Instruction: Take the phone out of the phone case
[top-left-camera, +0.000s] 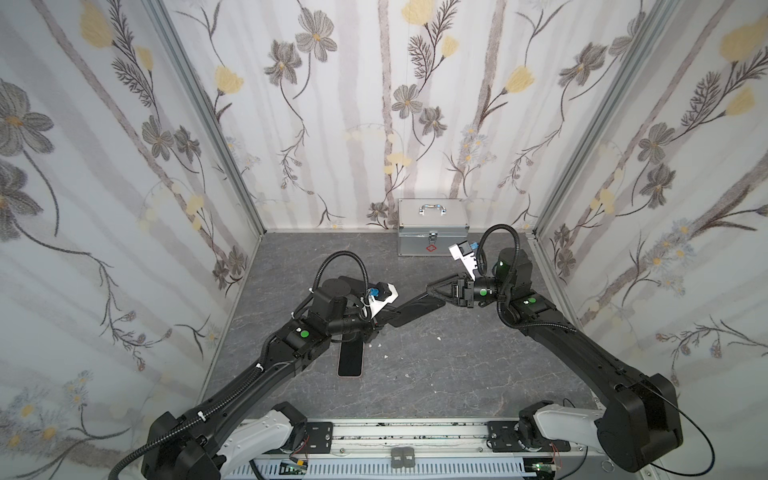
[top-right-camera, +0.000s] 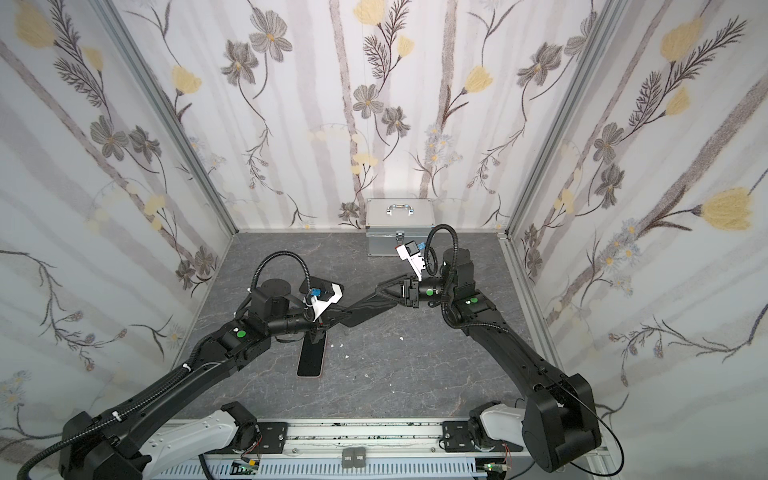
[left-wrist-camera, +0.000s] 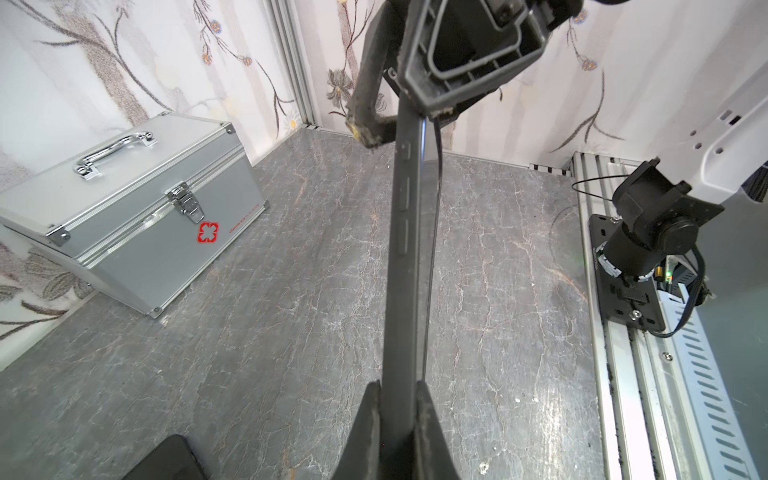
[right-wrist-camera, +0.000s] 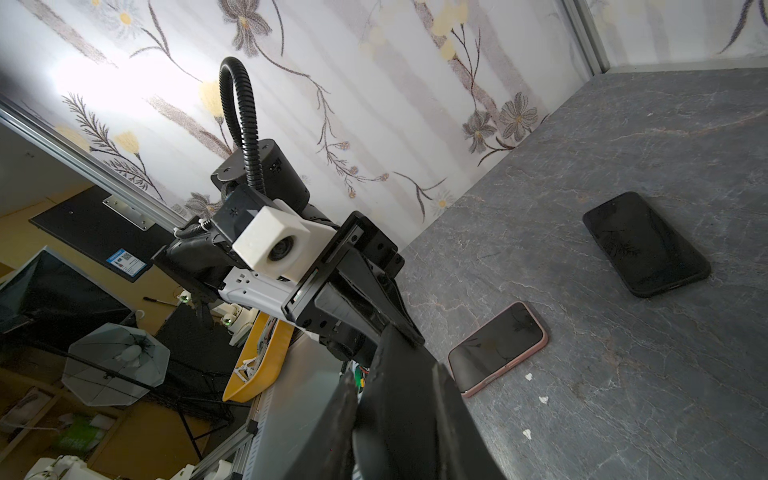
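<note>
A black phone case (top-left-camera: 415, 309) with the phone in it hangs above the table between my two grippers in both top views, phone case (top-right-camera: 365, 309). My left gripper (top-left-camera: 388, 318) is shut on its near end. In the left wrist view the case (left-wrist-camera: 405, 270) stands edge-on between the closed left gripper (left-wrist-camera: 398, 386), side buttons showing. A thin dark strip (left-wrist-camera: 435, 199) bows away from one long edge. My right gripper (top-left-camera: 430, 291) is shut on the far end. In the right wrist view the case fills the right gripper (right-wrist-camera: 395, 372).
A pink-rimmed phone (top-left-camera: 350, 359) lies screen up on the grey table under my left arm. A second black phone (right-wrist-camera: 646, 243) lies farther back. A closed aluminium box (top-left-camera: 432, 226) stands against the back wall. White crumbs (top-left-camera: 386, 356) dot the table.
</note>
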